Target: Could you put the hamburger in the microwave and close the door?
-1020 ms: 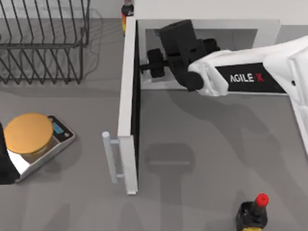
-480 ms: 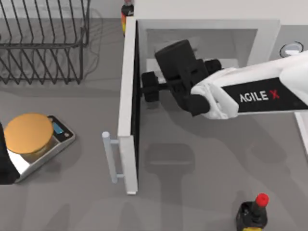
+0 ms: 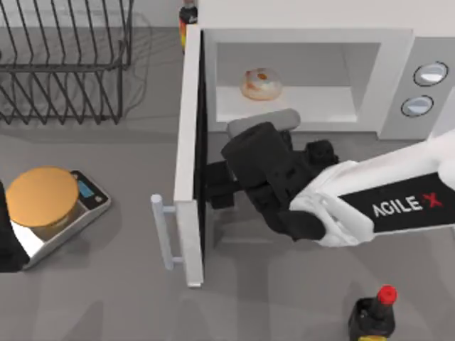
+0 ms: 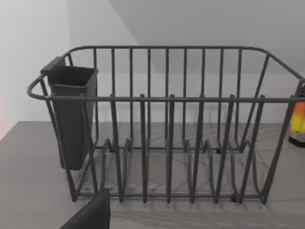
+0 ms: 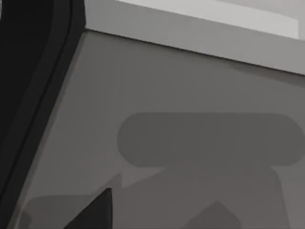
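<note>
Since a second ago your right gripper has withdrawn from the white box-shaped microwave, leaving the small beige orange-patched hamburger inside; finger state indeterminate, beside the tall white door for closing.

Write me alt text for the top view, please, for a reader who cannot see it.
The hamburger sits inside the open microwave, whose door stands swung out toward the viewer. The right gripper is low beside the door's inner face, outside the cavity. A scale, a wire rack and a red-capped bottle stand around.
</note>
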